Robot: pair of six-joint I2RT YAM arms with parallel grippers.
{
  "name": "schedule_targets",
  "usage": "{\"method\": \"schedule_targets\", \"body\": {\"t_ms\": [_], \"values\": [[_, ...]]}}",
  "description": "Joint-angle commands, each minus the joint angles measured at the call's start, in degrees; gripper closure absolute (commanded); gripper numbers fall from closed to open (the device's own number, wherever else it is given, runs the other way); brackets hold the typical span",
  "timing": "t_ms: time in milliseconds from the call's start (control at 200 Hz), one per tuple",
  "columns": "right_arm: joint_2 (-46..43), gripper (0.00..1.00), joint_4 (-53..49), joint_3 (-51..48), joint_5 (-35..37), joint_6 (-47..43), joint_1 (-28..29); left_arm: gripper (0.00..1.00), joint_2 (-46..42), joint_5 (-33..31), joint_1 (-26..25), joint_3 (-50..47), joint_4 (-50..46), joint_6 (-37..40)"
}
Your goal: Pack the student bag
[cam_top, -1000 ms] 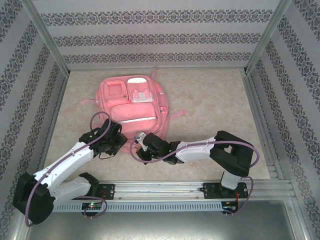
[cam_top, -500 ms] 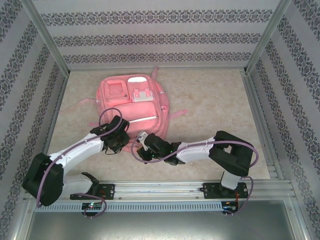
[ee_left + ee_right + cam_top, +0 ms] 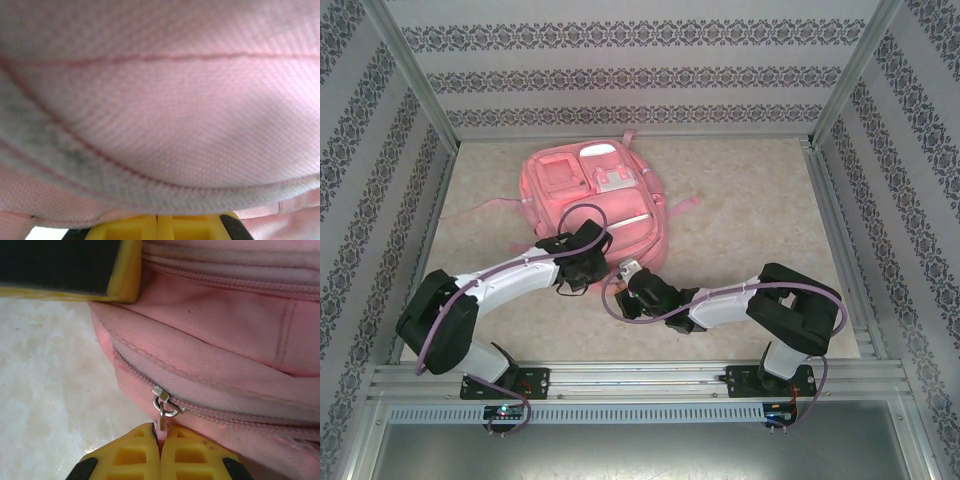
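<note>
The student bag [image 3: 582, 190] lies flat at the back left of the table, pockets up. My left gripper [image 3: 586, 254] sits on its near edge. In the left wrist view pink fabric [image 3: 165, 125] and a grey-white trim fold cover the fingertips; the yellow jaws [image 3: 157, 222] are shut with the fold pinched at their tips. My right gripper [image 3: 632, 272] is at the bag's near right corner. It is shut [image 3: 161, 436] on the pink zipper pull [image 3: 162, 422] that hangs from a metal slider [image 3: 165, 402] on the bag [image 3: 225, 355].
Pink straps trail from the bag to the left [image 3: 480, 208] and right [image 3: 680, 204]. Bare beige tabletop [image 3: 750, 200] stretches to the right. Patterned walls enclose three sides, and an aluminium rail [image 3: 650, 378] runs along the near edge. My left finger [image 3: 65, 265] shows just above the zipper.
My left gripper closed and swung right onto the bag's near edge. The right gripper moved slightly right and away with the pull. The bag shifted away and turned a little.
</note>
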Motion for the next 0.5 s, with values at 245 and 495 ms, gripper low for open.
{"method": "schedule_targets", "body": {"t_ms": [245,495], "values": [[-0.7,1.00,1.1,-0.1,-2.4,0.4,1.1,1.00,-9.2,3.2,-3.8,-3.0,1.5,4.7],[1.9,1.00,-1.3,3.5,-4.6,-1.3,3.1,1.00,-18.3,-0.2,-3.5,-7.3,-6.0,7.5]]}}
